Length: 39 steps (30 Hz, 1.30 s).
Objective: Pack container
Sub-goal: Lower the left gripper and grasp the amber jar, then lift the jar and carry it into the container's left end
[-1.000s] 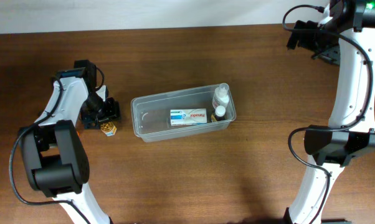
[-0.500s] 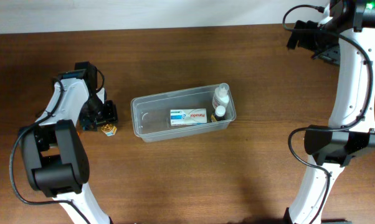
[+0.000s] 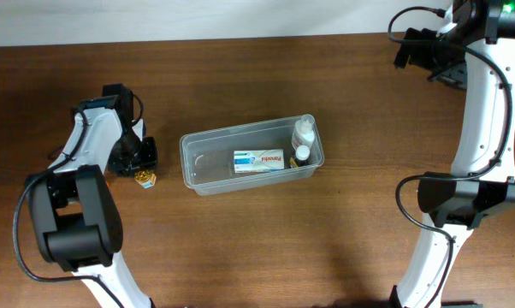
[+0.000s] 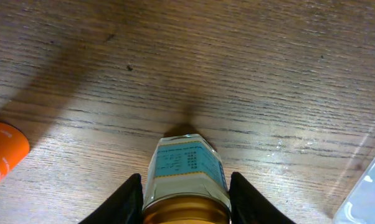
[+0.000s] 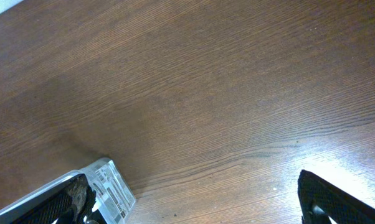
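Observation:
The clear plastic container [image 3: 186, 162] lies mid-table; its corner shows at the right edge of the left wrist view [image 4: 369, 194]. Inside it are a white-and-blue box [image 3: 259, 160] and two small white bottles [image 3: 304, 130], [image 3: 302, 154]. Left of the tub, a small jar [image 3: 144, 178] with a gold lid and blue label [image 4: 186, 168] stands on the wood. My left gripper [image 3: 141, 162] [image 4: 186, 200] is shut on it, both fingers against its sides. My right gripper [image 3: 414, 48] [image 5: 203, 205] hangs wide open over the far right corner, holding nothing.
An orange cylinder [image 4: 4, 158] lies just left of the jar, close to my left fingers. The clear container's end shows by my right gripper's left finger. The table's far edge meets a white wall [image 3: 240, 17].
My left gripper's fingers have closed in onto the small jar, and the gripper with the jar has shifted slightly left. The right arm has not moved.

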Available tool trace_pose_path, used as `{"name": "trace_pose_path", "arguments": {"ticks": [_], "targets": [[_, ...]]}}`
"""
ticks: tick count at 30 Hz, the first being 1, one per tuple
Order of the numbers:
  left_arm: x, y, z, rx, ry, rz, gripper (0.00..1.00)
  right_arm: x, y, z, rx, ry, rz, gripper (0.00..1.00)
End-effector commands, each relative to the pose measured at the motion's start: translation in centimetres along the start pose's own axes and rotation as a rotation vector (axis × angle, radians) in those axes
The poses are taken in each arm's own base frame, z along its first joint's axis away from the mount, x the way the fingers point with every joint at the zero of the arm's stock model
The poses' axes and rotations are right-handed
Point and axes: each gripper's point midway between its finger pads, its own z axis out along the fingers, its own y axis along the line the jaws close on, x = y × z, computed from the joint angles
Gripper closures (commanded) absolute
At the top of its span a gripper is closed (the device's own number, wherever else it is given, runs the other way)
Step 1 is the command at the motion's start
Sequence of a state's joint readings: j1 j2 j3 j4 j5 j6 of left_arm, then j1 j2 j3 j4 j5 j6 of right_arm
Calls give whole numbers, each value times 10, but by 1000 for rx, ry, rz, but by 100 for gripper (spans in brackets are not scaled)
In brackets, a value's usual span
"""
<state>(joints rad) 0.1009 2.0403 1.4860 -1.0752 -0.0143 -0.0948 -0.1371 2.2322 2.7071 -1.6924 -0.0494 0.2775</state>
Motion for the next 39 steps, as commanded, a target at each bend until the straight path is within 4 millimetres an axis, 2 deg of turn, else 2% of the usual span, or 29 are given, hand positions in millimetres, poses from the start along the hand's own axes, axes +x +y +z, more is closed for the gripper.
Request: {"name": "trace_pose_path", "arguments": {"ticks": [1, 10, 19, 23, 26, 32, 39], "targets": [[4, -3, 6, 10, 19, 8, 60, 1, -2, 1, 11, 5, 2, 2], [5, -9, 6, 46, 25, 8, 60, 1, -2, 1, 11, 5, 2, 2], [-6, -10, 2, 50, -15, 8, 60, 1, -2, 1, 11, 5, 2, 2], [-18, -11, -18, 53, -48, 9, 60, 1, -2, 1, 11, 5, 2, 1], [-29, -12, -40, 55, -78, 9, 60, 1, -2, 1, 11, 5, 2, 2], [-46, -14, -99, 62, -154, 13, 60, 1, -2, 1, 11, 5, 2, 2], [-50, -30, -132, 67, -204, 68, 60, 1, -2, 1, 11, 5, 2, 2]]}}
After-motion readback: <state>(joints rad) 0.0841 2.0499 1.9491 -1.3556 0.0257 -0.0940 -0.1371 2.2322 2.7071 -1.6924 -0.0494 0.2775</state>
